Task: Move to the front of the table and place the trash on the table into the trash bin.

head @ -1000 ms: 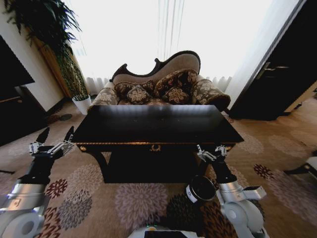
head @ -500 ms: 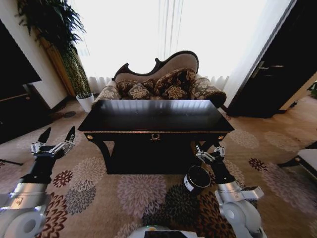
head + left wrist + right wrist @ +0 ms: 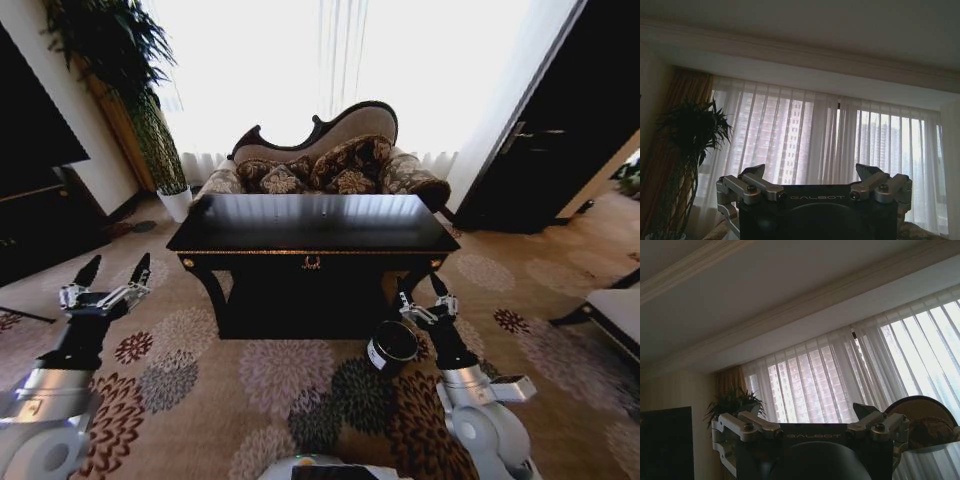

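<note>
The table [image 3: 312,222], with a glossy black top and dark wood apron, stands straight ahead across the floral carpet. The trash cannot be made out on its reflective top. The round trash bin [image 3: 392,345] sits on the carpet by the table's front right leg, just left of my right gripper [image 3: 421,292]. That gripper is raised and open, holding nothing. My left gripper [image 3: 112,272] is also raised and open, left of the table and short of it. In the wrist views, the left gripper [image 3: 810,172] and right gripper [image 3: 807,412] point up toward the curtains, empty.
A patterned sofa [image 3: 320,160] stands right behind the table, below a bright curtained window. A tall potted plant [image 3: 150,110] and a dark cabinet [image 3: 35,215] are on the left. On the right are a dark door [image 3: 560,150] and a seat's edge [image 3: 615,312].
The whole head picture has shifted: the table and sofa look smaller and farther, with more carpet in front. Both arms keep the same raised, open pose.
</note>
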Available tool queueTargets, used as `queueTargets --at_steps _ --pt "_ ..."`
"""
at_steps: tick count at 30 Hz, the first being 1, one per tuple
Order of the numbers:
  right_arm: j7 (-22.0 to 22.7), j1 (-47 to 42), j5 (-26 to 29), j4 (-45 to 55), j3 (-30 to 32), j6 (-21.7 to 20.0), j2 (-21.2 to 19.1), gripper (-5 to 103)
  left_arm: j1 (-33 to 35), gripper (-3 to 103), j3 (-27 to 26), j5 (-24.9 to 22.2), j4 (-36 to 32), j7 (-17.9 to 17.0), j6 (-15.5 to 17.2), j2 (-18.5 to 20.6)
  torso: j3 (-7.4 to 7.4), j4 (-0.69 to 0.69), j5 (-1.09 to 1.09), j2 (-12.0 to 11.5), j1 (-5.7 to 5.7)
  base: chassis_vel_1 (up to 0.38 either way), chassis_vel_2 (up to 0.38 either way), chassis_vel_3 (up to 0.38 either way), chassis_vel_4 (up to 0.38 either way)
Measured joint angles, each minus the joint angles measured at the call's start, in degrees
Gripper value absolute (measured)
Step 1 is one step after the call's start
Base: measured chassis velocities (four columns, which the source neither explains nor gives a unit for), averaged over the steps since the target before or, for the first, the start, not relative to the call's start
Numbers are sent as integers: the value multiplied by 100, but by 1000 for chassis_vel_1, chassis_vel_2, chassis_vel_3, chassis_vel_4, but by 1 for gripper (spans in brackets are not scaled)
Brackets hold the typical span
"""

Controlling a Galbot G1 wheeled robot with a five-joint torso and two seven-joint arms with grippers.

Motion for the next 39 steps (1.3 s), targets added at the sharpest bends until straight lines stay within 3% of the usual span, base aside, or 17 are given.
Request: queueTargets --at_steps 26,39 --pt "-19 107 8 -146 -13 0 -9 100 -1 100 69 82 13 59 -18 -42 2 0 1 -2 5 215 -212 -215 211" --pt "-98 113 5 -217 -26 57 -7 100 -5 100 117 126 12 98 -40 -76 4 -1 1 -5 10 61 -61 -56 53"
